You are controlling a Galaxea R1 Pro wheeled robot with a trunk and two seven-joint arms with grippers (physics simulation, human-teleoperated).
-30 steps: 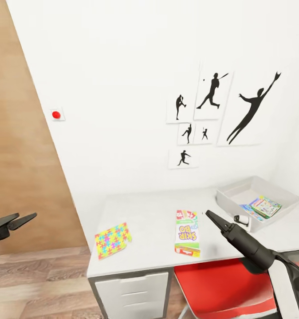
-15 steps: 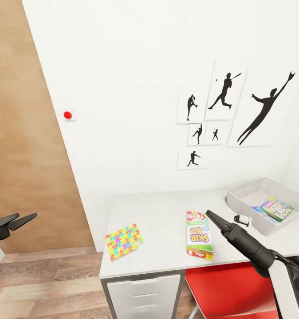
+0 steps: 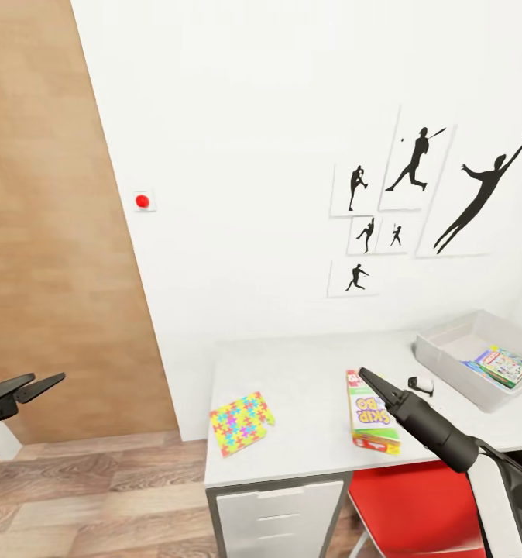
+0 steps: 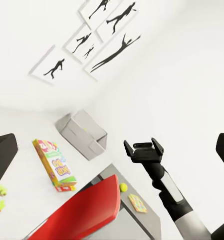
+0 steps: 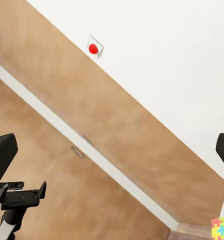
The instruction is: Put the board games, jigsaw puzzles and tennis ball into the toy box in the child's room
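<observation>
Both hands are held empty with fingers spread wide: the left hand (image 3: pixel 48 381) over the floor, the right hand (image 3: pixel 363 374) above the SKIP BO box (image 3: pixel 372 411) on the worktop (image 3: pixel 307 380).

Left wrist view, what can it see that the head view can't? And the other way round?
Left wrist view's extra: the tennis ball, lying near the red chair. Head view's extra: the red wall button, the wooden panel, and printed game boxes lying inside the toy box. Both share the SKIP BO box, the toy box, the chair and the baseball silhouettes.
</observation>
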